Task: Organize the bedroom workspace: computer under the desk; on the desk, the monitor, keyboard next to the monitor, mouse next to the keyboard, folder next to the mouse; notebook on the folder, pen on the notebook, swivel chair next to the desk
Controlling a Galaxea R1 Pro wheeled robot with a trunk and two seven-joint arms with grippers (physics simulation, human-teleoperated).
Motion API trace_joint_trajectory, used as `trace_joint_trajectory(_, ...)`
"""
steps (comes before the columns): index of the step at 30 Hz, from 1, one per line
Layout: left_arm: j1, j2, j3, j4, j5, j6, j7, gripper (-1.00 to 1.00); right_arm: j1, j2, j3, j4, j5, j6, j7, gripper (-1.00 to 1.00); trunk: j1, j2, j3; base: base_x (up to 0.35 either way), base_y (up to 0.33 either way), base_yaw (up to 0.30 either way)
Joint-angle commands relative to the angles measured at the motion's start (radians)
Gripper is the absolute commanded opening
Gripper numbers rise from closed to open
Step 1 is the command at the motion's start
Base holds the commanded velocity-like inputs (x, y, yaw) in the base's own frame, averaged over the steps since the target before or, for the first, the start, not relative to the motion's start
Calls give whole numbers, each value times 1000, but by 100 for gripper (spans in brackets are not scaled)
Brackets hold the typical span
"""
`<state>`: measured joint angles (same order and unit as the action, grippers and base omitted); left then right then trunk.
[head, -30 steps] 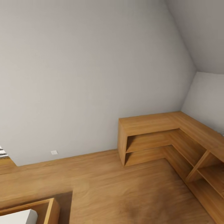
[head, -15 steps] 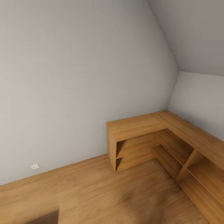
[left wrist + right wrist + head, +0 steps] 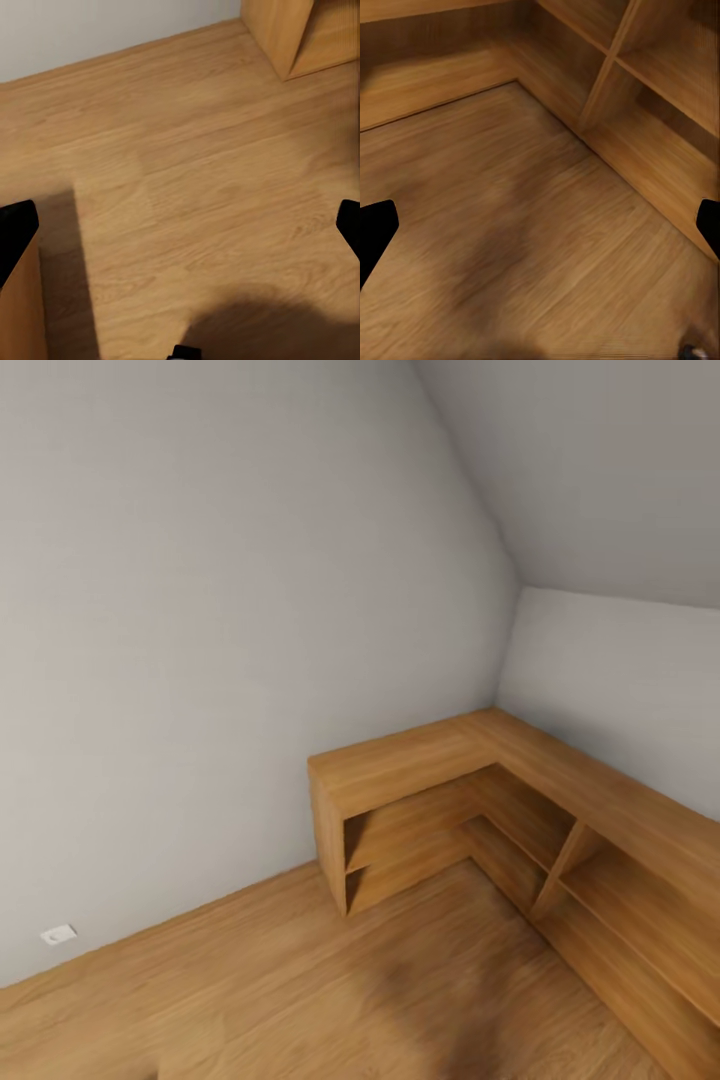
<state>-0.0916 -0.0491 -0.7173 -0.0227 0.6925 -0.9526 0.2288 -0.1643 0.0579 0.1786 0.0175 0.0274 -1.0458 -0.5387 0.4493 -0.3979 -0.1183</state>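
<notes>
A grey wall (image 3: 220,620) rises behind a wood floor (image 3: 300,990). An L-shaped low wooden shelf (image 3: 470,800) fills the corner, its open compartments bare. A small white outlet (image 3: 58,934) sits on the wall well apart from the shelf. The left tool (image 3: 180,225) and right tool (image 3: 540,232) hang over the floor, fingertips spread wide, holding nothing. None of the workspace things are in sight.

1. Soft, even light washes the grey wall (image 3: 200,610); no glare.
2. A blurry dark shadow smudges the wood floor (image 3: 430,1000) at lower centre.
3. The low shelving (image 3: 450,810) has dim recesses.
4. The wrist views look slightly smeared, with shadow along their lower edges.
</notes>
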Motion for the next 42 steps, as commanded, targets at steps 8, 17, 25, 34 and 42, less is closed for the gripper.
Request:
trace_joint_trajectory(8,0,0,-8,0,1,-1,8,100,-1,0,7,2,3,-1,-10,100,1,-2,-2,147,204,-273)
trace_joint_trajectory(17,0,0,-9,0,1,-1,8,100,-1,0,7,1,2,-1,-11,100,1,-2,-2,56,43,-276)
trace_joint_trajectory(25,0,-1,-10,0,1,-1,9,100,-1,0,7,1,2,-1,-11,100,1,-2,-2,199,169,-277)
trace_joint_trajectory(34,0,-2,-10,0,1,-1,9,100,-1,0,7,2,2,-1,-10,100,1,-2,-2,239,208,-277)
trace_joint_trajectory(42,0,0,-9,0,1,0,8,100,-1,0,7,2,2,-1,-10,100,1,-2,-2,200,169,-277)
